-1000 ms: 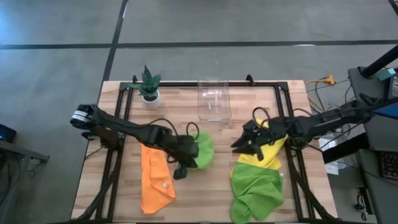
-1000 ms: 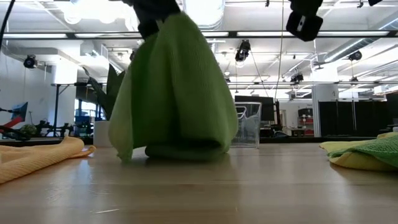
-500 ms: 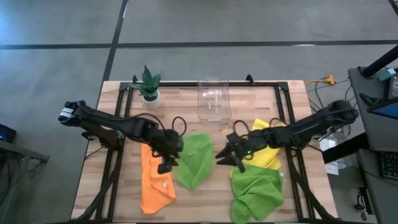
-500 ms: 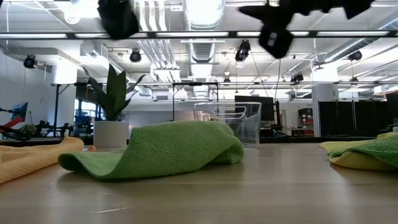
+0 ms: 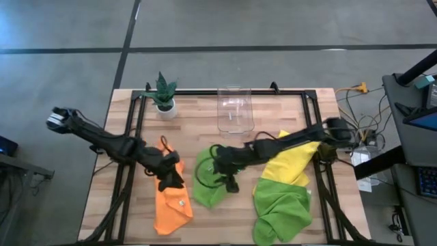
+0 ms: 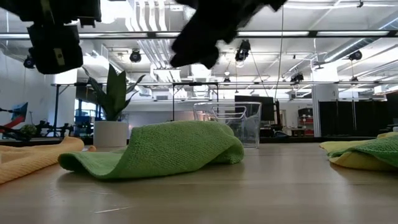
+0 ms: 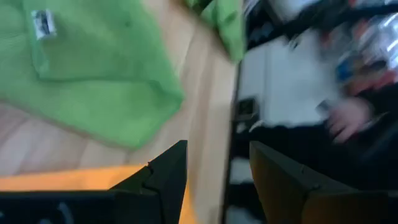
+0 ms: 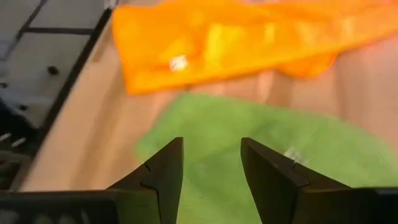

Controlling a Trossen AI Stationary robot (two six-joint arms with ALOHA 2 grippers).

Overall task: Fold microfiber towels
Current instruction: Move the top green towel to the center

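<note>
The high view looks straight down from well above, taking in the whole table (image 5: pixel 273 109) and both arms. The low view sits at tabletop height, looking level across the wood into the room behind, close to a rumpled lime green towel (image 6: pixel 161 149). The left wrist view looks past the left gripper (image 7: pixel 217 177), whose dark fingers stand apart, over the orange towel, with that same green towel farther ahead. The right wrist view looks past the right gripper (image 8: pixel 211 171), fingers also apart, down on the green towel directly beneath it and the orange towel (image 8: pixel 249 37) beyond. All four views share the green towel.
</note>
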